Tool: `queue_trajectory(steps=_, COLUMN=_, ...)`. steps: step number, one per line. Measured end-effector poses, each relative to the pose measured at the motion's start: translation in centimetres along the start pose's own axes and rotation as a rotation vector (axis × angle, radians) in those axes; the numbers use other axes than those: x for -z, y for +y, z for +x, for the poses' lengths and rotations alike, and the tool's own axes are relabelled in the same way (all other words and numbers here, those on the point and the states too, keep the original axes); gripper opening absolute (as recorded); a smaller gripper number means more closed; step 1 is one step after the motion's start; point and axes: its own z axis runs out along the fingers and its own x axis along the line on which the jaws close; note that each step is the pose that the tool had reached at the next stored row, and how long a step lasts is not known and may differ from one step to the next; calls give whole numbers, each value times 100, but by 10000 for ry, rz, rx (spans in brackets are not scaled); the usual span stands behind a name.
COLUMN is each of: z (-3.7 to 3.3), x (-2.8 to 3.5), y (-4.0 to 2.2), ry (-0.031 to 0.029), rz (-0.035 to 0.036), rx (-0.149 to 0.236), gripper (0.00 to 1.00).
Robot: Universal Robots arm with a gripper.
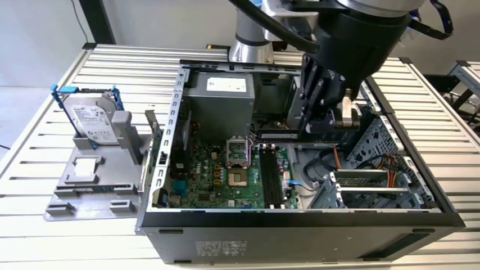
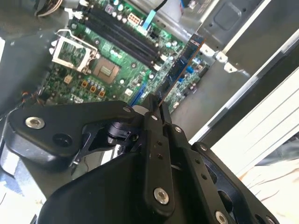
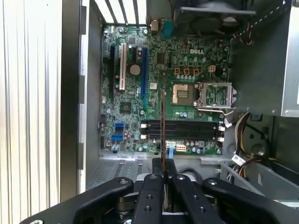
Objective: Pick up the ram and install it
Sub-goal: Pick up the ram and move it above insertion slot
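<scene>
Slatted bench point(image 1: 30, 163) carries open PC case point(image 1: 300, 228). Claw point(image 3: 163, 163) pinched shut on ram near its middle point(image 3: 162, 126); stick juts out both sides of claw over motherboard point(image 3: 131, 102), probably so its contact edge is free for slots point(image 3: 184, 129).

The ram point(image 1: 278, 135) is a slim, flat, dark stick with a thin coppery line along one long edge. It is pinched near its middle between the fingers of the hand point(image 3: 163, 164) and juts straight out on both sides of them. In both wrist views it shows edge-on as a narrow dark blade point(image 2: 183, 63) point(image 3: 162, 130). It hangs in the air above the motherboard point(image 1: 206, 169), clear of the board's surface. In the exterior view it lies level over the motherboard's far end, one end pointing toward the exterior view's left.
</scene>
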Motion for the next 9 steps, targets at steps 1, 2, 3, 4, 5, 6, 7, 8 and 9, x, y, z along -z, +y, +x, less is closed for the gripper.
queue_trajectory(steps=1, z=1, x=1, y=-45, ry=0, rz=-4, rx=0, gripper=0)
queue_trajectory(steps=2, z=2, x=2, y=-90, ry=0, rz=-8, rx=2, gripper=0)
queue_trajectory(steps=3, z=3, x=4, y=-135, ry=0, rz=-11, rx=1, gripper=0)
queue_trajectory(steps=4, z=4, x=4, y=-174, ry=-1, rz=-14, rx=0, gripper=0)
queue_trajectory(steps=5, z=4, x=6, y=-205, ry=0, rz=-15, rx=1, gripper=0)
queue_trajectory(steps=6, z=4, x=6, y=-221, ry=0, rz=-15, rx=1, gripper=0)
queue_trajectory(steps=7, z=4, x=6, y=-222, ry=-1, rz=-15, rx=1, gripper=0)
queue_trajectory(steps=8, z=4, x=6, y=-223, ry=-1, rz=-15, rx=1, gripper=0)
queue_trajectory(steps=9, z=4, x=6, y=-222, ry=-1, rz=-15, rx=0, gripper=0)
